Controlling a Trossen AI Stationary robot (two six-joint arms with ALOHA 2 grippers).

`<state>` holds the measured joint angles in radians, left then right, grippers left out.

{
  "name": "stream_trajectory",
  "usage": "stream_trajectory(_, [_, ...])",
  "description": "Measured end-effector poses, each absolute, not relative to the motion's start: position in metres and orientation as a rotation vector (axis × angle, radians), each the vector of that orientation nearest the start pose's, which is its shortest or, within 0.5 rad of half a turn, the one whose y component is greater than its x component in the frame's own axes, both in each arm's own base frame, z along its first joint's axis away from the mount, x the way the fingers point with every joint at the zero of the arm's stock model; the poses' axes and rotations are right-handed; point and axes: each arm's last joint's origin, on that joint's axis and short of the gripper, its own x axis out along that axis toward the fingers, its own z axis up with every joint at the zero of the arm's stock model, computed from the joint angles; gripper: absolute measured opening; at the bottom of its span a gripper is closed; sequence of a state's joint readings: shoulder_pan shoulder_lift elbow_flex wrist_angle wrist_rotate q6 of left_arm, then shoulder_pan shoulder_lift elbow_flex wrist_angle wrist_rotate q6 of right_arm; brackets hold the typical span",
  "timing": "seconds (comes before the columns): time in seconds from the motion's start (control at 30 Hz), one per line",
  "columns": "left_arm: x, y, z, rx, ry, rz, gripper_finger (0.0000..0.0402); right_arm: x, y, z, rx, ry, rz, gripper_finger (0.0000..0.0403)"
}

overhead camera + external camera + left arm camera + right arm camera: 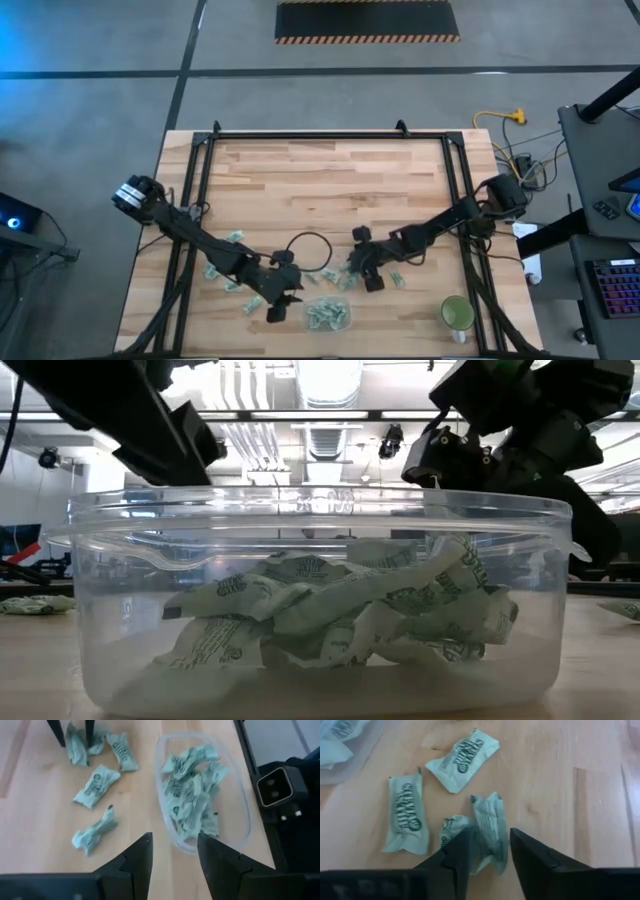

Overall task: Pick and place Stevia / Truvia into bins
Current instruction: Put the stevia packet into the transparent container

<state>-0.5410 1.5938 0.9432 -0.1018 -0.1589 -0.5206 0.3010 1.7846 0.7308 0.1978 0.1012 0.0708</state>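
Right hand [487,857] part-open, seemingly straddling a crumpled sachet [487,827]; left hand [175,852] part-open, empty, beside the tub [240,805].

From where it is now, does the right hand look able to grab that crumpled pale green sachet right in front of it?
Probably yes: the right hand is open with the crumpled pale green paper sachet lying just ahead of its gap, nothing covering it.

Both arms low over the table, left hand [172,865] and right hand [489,860] parted

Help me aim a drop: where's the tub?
The tub sits at the table's near edge in the high view, between the left gripper and the green cup.
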Motion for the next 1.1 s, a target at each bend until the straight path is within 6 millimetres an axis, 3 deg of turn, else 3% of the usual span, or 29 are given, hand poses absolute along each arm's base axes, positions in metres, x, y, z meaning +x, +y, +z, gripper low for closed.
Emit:
stream_trajectory(0.3, [0.279,-0.163,0.200,-0.212,0.813,-0.141,0.0139,0.299,0.087,0.107,-0.125,0.846,0.157,0.0015])
stream_trajectory(0.77, [0.264,-0.152,0.185,-0.244,0.984,0.078,0.0139,0.292,0.087,0.147,-0.097,0.732,0.182,0.0012])
stream_trajectory(1.1, [0.254,-0.153,0.185,-0.293,1.047,0.139,0.0139,0.287,0.135,0.167,-0.098,0.493,0.630,0.0012])
